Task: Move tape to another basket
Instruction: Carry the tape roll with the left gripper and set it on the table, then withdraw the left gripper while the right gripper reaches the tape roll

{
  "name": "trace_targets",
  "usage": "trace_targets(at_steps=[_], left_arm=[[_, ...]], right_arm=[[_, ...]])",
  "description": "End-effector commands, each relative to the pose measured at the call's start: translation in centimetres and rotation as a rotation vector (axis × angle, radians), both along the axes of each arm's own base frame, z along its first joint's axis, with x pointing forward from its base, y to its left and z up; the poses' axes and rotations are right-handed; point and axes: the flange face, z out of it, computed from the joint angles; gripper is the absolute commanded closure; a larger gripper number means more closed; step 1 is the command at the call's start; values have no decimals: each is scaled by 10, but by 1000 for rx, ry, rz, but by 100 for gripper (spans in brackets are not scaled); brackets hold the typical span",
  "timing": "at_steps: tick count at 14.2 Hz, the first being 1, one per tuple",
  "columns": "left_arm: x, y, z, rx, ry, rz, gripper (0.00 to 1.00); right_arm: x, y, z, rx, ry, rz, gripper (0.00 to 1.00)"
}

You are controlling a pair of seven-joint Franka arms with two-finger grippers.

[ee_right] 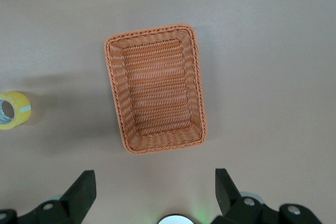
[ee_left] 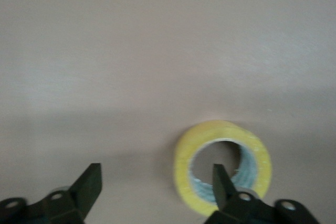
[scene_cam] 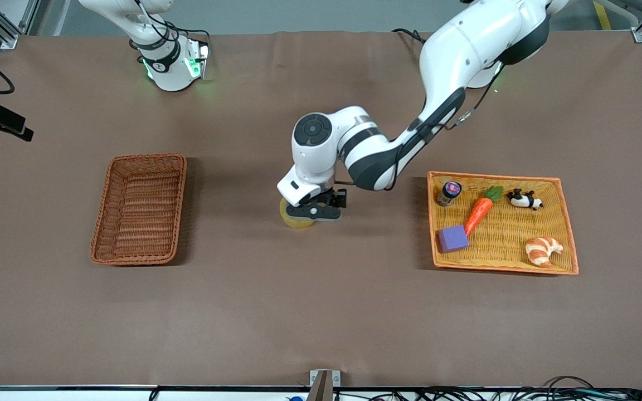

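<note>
The tape point(scene_cam: 297, 219), a yellowish roll with a grey hollow core, rests on the brown table about midway between the two baskets. My left gripper point(scene_cam: 316, 211) hangs low right over it and hides part of it. In the left wrist view the left gripper point(ee_left: 156, 177) is open. One finger shows against the core of the tape point(ee_left: 223, 174), the other over bare table. The reddish-brown basket point(scene_cam: 140, 209) lies toward the right arm's end, with nothing in it. My right gripper point(ee_right: 155, 179) waits open high above that basket point(ee_right: 156, 87), and the tape point(ee_right: 13, 109) shows beside it.
A wider orange-yellow basket point(scene_cam: 502, 223) lies toward the left arm's end. It holds a small jar point(scene_cam: 449, 192), a toy carrot point(scene_cam: 481, 209), a black-and-white toy point(scene_cam: 524, 199), a purple block point(scene_cam: 453, 239) and a croissant point(scene_cam: 543, 250).
</note>
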Motion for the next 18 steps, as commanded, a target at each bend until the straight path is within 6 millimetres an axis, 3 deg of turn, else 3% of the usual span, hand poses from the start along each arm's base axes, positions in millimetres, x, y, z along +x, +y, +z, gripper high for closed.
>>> trace_targets(at_steps=[1, 6, 9, 13, 14, 18], left_arm=[[8, 35, 47, 69, -22, -2, 0], [37, 126, 103, 39, 36, -41, 0], [52, 184, 138, -1, 36, -24, 0], [65, 259, 188, -22, -18, -13, 0], [66, 285, 203, -47, -23, -8, 0], [55, 379, 254, -70, -71, -13, 0]], right_arm=[[4, 28, -3, 10, -11, 49, 0], [19, 91, -26, 10, 0, 119, 0], [37, 150, -63, 17, 15, 106, 0], [64, 252, -151, 25, 22, 108, 0], [68, 272, -174, 19, 18, 98, 0], [66, 361, -270, 14, 13, 102, 0]])
